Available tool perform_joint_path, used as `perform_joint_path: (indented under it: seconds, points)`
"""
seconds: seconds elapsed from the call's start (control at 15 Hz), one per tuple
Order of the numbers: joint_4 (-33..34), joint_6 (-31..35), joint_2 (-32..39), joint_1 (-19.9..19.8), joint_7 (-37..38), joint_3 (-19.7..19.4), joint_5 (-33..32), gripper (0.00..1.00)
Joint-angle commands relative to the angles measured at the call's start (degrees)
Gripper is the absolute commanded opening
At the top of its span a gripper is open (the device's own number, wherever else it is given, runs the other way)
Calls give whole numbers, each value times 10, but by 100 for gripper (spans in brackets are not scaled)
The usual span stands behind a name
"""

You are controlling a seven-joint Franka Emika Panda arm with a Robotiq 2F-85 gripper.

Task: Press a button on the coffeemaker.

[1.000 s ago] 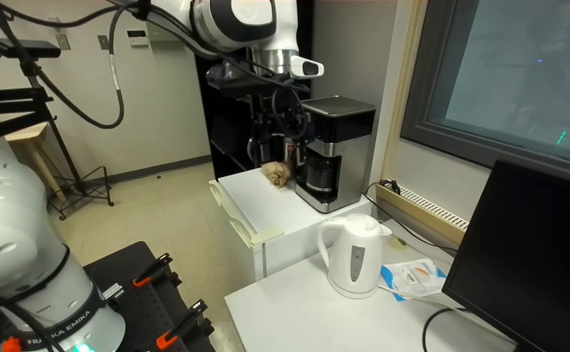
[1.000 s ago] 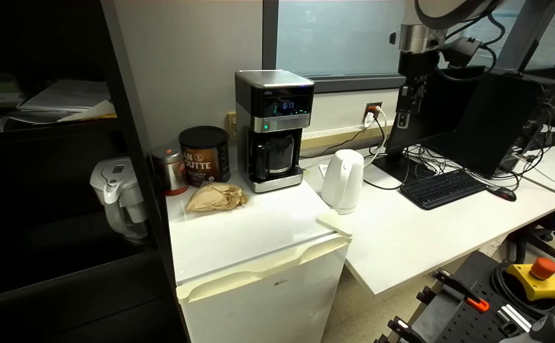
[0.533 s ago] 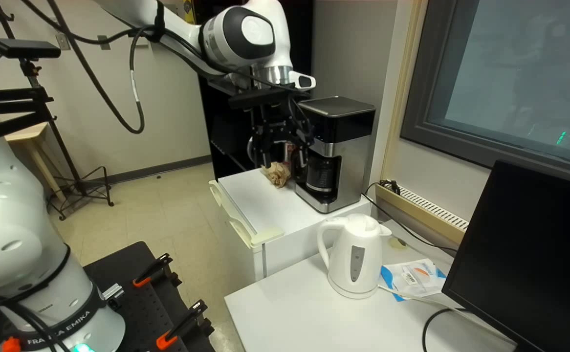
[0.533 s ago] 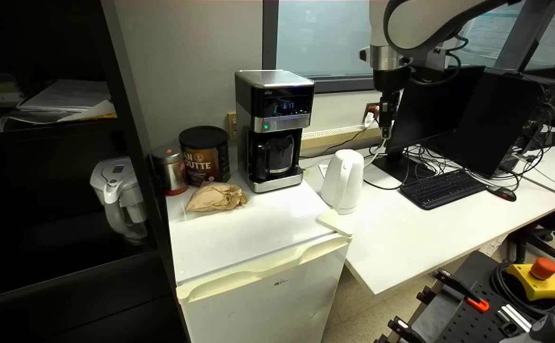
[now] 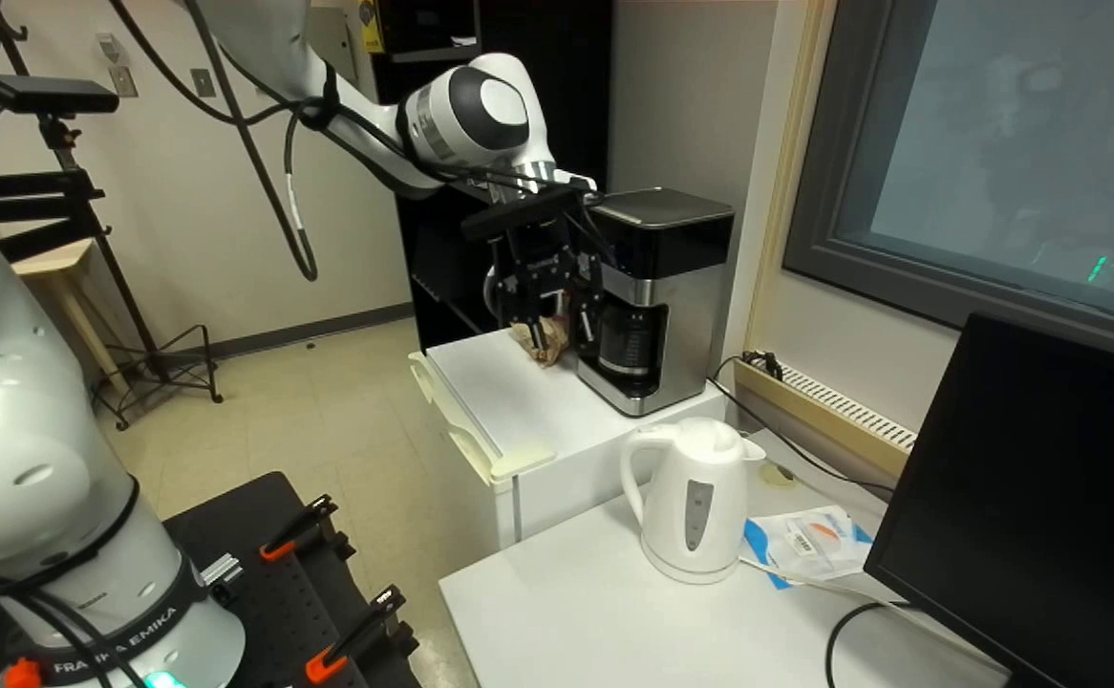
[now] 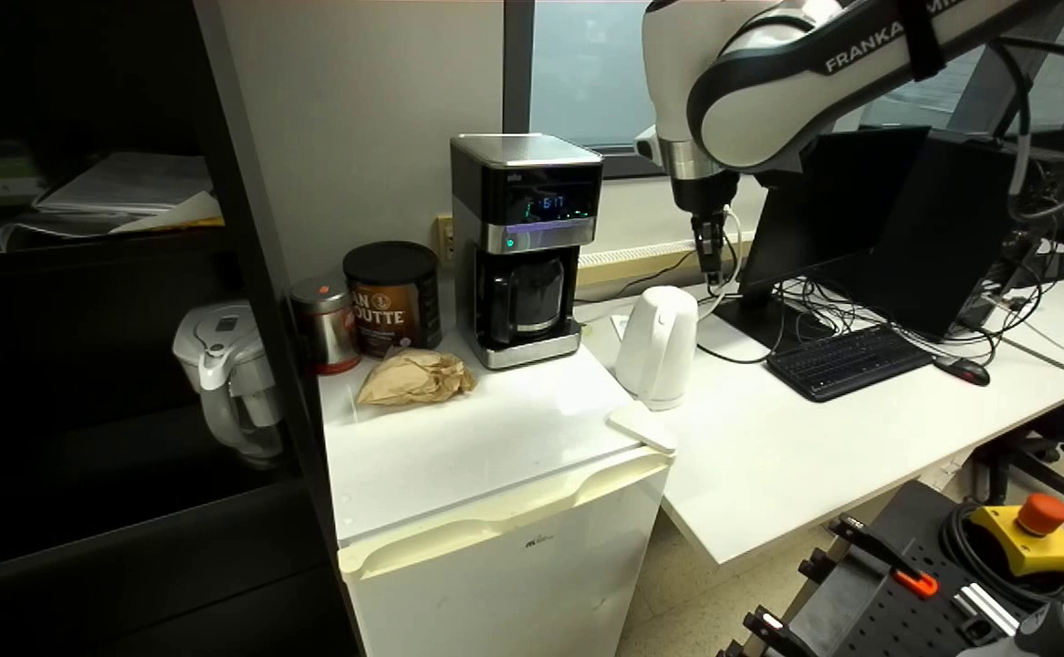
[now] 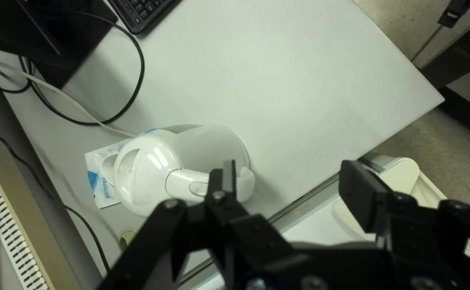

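Wrist view, gripper (image 7: pixel 287 181) spread wide, holding nothing, kettle (image 7: pixel 170 169) on tabletop (image 7: pixel 283 80), coffeemaker (image 6: pixel 532 237) apart on fridge (image 6: pixel 468 461) in an exterior view

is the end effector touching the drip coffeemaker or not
Apart. An exterior view shows the gap plainly: a bare stretch of wall appears between the end effector and the drip coffeemaker.

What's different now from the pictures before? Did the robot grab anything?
In an exterior view the gripper moved left across the picture, and in both exterior views it came lower, along with the arm. It's open; it grabbed nothing and let nothing go. The coffeemaker, kettle and bag stayed put.
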Motion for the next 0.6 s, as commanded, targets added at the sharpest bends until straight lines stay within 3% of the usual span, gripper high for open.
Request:
perform_joint_path:
  seconds: [0.0, 0.27, 0.53]
  points:
    - [24, 6, 37, 10, -5, 9, -45, 37]
    - [31, 19, 56, 16, 5, 13, -90, 6]
    - [20, 82, 61, 18, 45, 12, -177, 0]
